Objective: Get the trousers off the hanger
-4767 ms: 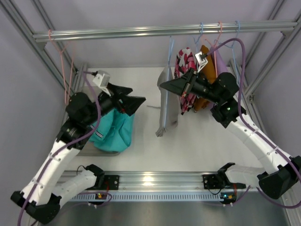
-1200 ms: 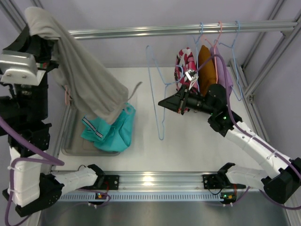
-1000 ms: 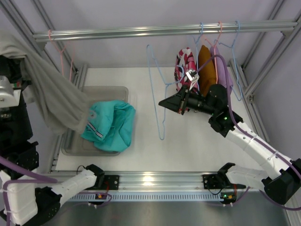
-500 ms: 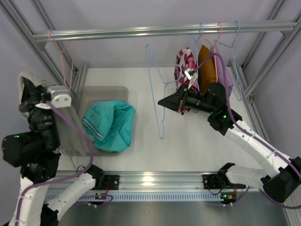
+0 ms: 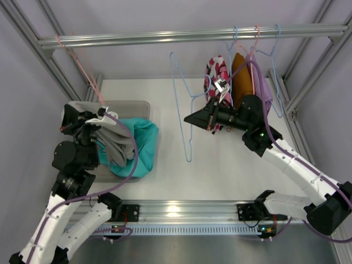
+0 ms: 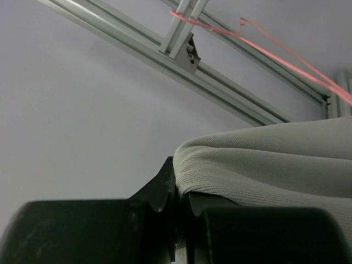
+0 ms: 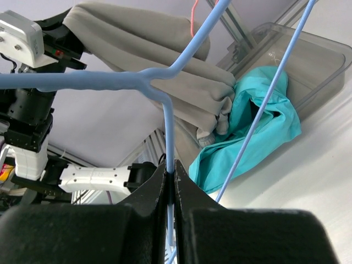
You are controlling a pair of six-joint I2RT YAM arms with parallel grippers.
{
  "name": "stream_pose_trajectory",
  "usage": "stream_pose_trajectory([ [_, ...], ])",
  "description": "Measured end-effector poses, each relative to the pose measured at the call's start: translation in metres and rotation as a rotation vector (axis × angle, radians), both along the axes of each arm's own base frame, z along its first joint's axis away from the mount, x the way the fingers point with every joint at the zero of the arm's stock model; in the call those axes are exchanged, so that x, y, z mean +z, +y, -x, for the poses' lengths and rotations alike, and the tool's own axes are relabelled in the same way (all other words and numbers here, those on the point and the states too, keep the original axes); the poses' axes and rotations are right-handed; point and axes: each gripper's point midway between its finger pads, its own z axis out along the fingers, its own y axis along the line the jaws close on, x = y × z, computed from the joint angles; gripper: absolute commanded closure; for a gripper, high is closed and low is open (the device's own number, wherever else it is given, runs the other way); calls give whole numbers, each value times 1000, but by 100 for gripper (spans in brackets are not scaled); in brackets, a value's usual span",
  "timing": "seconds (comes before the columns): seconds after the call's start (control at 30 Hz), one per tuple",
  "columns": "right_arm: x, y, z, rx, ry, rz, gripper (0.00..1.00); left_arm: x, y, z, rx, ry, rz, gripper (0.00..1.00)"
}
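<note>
The grey trousers (image 5: 114, 142) are off the hanger and drape down from my left arm onto a teal garment (image 5: 142, 144) in the clear bin (image 5: 135, 103). My left gripper (image 6: 179, 190) is shut on a fold of the trousers (image 6: 264, 159); in the top view its black fingers show in front of the cloth. The light blue wire hanger (image 5: 183, 104) is bare and stands upright over the middle of the table. My right gripper (image 5: 188, 119) is shut on its wire, which the right wrist view shows pinched between the jaws (image 7: 170, 165), with the trousers (image 7: 143, 49) beyond.
A metal rail (image 5: 165, 37) spans the back. A pink hanger (image 5: 77, 52) hangs at its left. A pink-white patterned garment (image 5: 215, 71), an orange one (image 5: 240, 74) and a purple one (image 5: 264, 82) hang at its right, just behind my right arm.
My left arm has swung down from high at the left, carrying the grey trousers down over the bin and the teal garment. My right gripper has kept hold of the bare hanger.
</note>
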Motion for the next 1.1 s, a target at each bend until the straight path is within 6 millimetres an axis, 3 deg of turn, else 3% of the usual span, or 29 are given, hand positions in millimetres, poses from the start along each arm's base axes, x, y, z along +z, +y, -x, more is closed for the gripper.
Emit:
stream_pose_trajectory([
  [0.2,0,0,0,0,2,1,100,-36,2,8,-39,128,129,100],
  [0.27,0,0,0,1,2,1,100,-56,-2,10,-71,195,183,94],
  [0.47,12,0,1,2,-18,-13,100,-135,-19,13,-130,442,326,5],
  [0.57,14,0,1,3,-19,-16,100,-148,-31,14,-173,498,416,1],
  [0.63,14,0,1,3,-8,-20,100,-141,-44,10,-219,520,478,1],
  [0.7,14,0,1,0,4,-26,100,-121,-62,3,-291,521,547,3],
  [0.87,12,5,-3,-21,64,-42,100,-37,-126,-15,-585,499,736,11],
  [0.93,7,10,-5,-29,102,-42,100,-16,-157,-18,-723,531,795,11],
  [1.0,-1,16,-10,-44,147,-39,100,-15,-184,-19,-831,595,850,11],
  [1.1,-11,24,-22,-90,221,-32,100,-36,-215,-18,-911,734,934,12],
])
